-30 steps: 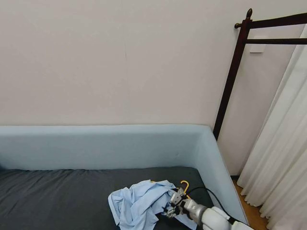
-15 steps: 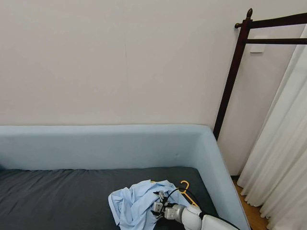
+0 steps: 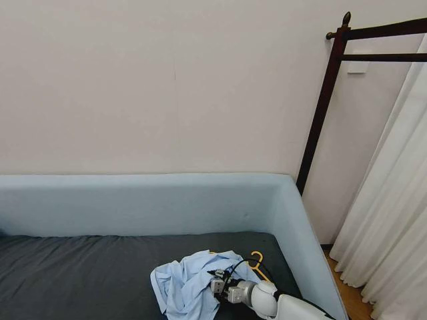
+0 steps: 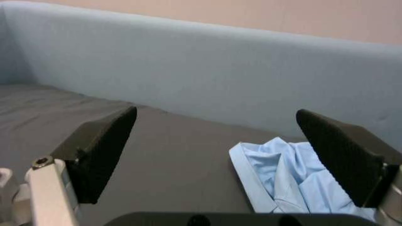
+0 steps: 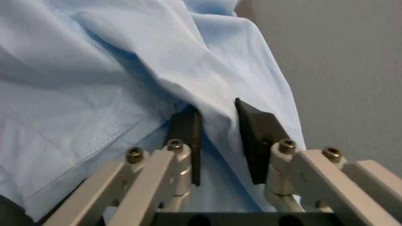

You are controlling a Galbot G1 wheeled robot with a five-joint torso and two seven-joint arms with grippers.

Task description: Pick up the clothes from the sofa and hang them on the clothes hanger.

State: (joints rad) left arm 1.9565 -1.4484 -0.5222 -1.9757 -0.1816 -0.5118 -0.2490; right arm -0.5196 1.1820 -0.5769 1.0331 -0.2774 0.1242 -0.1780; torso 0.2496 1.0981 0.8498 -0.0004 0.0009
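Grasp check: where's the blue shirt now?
Head view: crumpled light blue shirt lies on the dark grey sofa seat, right end, a fold between the right tool's closing fingers.

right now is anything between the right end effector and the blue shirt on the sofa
Nothing visible. The right end effector sits on the crumpled light blue shirt, on the dark grey sofa seat, with a fold between its pads.
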